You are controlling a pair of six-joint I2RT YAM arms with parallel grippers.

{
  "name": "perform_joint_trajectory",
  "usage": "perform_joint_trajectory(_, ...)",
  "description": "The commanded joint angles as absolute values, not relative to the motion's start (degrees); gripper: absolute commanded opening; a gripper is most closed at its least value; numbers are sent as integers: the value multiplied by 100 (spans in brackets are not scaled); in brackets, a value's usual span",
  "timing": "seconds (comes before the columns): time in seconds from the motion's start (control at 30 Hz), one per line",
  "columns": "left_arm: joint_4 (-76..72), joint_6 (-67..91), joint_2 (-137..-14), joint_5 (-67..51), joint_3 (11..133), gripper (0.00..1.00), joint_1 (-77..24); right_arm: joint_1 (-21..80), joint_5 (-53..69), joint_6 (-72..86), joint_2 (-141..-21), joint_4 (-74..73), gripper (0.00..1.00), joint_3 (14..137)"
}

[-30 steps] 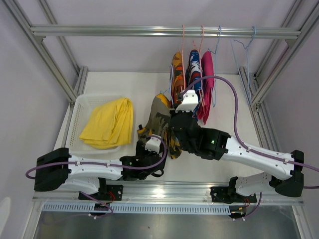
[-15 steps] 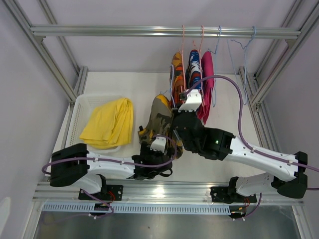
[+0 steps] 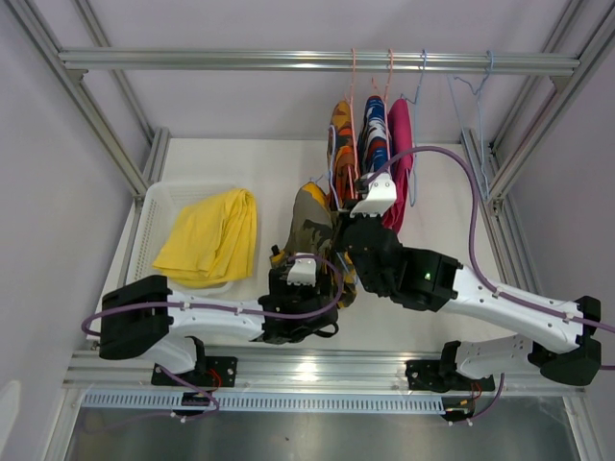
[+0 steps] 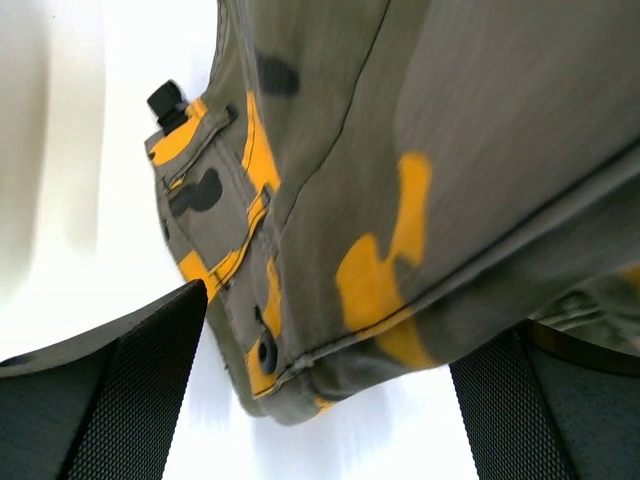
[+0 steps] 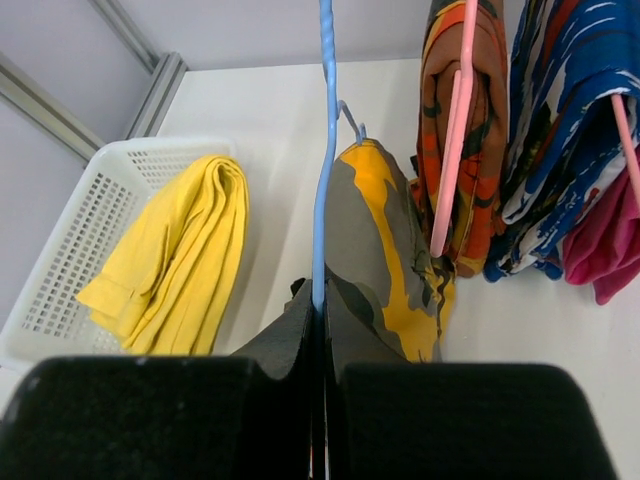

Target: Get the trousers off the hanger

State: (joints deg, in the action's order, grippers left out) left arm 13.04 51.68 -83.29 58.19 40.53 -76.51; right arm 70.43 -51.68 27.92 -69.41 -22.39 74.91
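Top view, basket [image 3: 144, 223]: white, on the bench [image 3: 240, 163], holding the plain yellow trousers [image 3: 211, 235] (this pair is finished).
Top view, rail [image 3: 288, 60]: the orange patterned trousers [image 3: 343, 134], blue-red-white trousers [image 3: 373, 134] and magenta trousers [image 3: 400, 158] hang on their hangers, not yet handled; an empty hanger [image 3: 473, 101] hangs beside them.
Top view, camouflage trousers [image 3: 312, 226]: off the rail and held in mid-air, but not yet off their blue hanger [image 3: 332, 168]; judged step, stripping the second pair of five.
Top view, change: over the last second the left arm [image 3: 192, 322] has swung in from the left, bringing the left end effector [image 3: 298, 257] under the cloth; the right end effector [image 3: 357, 200] has edged to the right.
Left wrist view: fingers spread wide on either side of the camouflage hem, gripping nothing; whether they touch the cloth cannot be told.
Right wrist view: fingers pressed together, pinching the blue hanger's wire, with the camouflage pair draped just beyond.
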Motion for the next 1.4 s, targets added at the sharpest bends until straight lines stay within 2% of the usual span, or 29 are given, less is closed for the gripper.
perform_joint_trajectory(0.0,1153,5502,-8411,6249,4298,98,-7682,7075,-5247,3067,-6688,-1714,0,7506)
perform_joint_trajectory(0.5,809,4993,-8376,6539,4640,98,-7629,7066,-5001,3252,-6653,-1679,0,7374)
perform_joint_trajectory(0.9,484,4659,-8147,6662,4597,93,-6988,7075,-4702,3647,-6311,-1749,0,7049)
perform_joint_trajectory(1.37,-1685,3034,-7884,6249,4359,91,-6724,7119,-4544,3893,-6311,-1696,0,6759)
